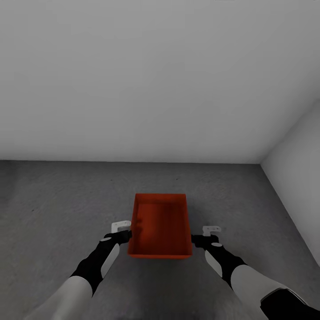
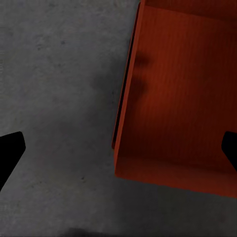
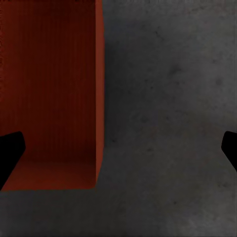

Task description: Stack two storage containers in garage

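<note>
Red-orange, smooth plastic forms the storage container (image 1: pixel 161 225), an open rectangular bin above a second one on the mottled concrete floor (image 1: pixel 53 204) near the grey-white wall (image 1: pixel 133 80). Each side wall sits between the spread fingers of the left gripper (image 1: pixel 126 231) and right gripper (image 1: pixel 200 236). It looks light, rigid and slick; the long rims seem safest.

Soft, even light fills the scene, with the pale walls (image 1: pixel 133 80) shading from dimmer grey high up to brighter near the floor (image 1: pixel 53 200), and no glare anywhere. The red-orange container (image 1: pixel 161 224) carries darker patches of shadow on its inner wall and lays a faint, diffuse shadow on the concrete just beside it. Both wrist views are darker and slightly soft, and the fingertips (image 2: pixel 10 150) at their edges read as flat black shapes without detail.
</note>
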